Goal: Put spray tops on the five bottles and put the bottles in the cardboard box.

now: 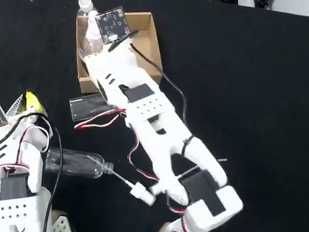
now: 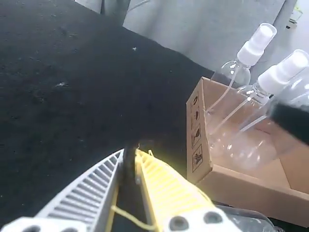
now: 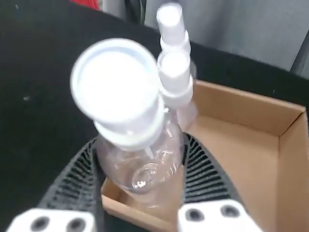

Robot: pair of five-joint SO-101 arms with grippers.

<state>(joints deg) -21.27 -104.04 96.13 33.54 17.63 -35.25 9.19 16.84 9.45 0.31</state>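
Note:
The cardboard box (image 1: 149, 38) stands at the back left of the black table. My right gripper (image 3: 142, 145) is over the box's near left corner, shut on a clear bottle (image 3: 140, 169) with a white spray top (image 3: 118, 87); its black ribbed fingers (image 3: 79, 174) press both sides. Two more capped bottles (image 2: 241, 67) (image 2: 275, 87) stand upright in the box. Another clear bottle (image 1: 76, 163) lies on the table at the front left. A loose spray top (image 1: 143, 194) lies beside it, with its tube inside the neck. My left gripper (image 2: 130, 152) is shut and holds nothing, left of that bottle.
A further clear bottle (image 1: 88, 108) lies on its side just in front of the box, between the two arms. The right arm (image 1: 158, 128) stretches diagonally across the table's middle. Bare black cloth covers the right half and the far left.

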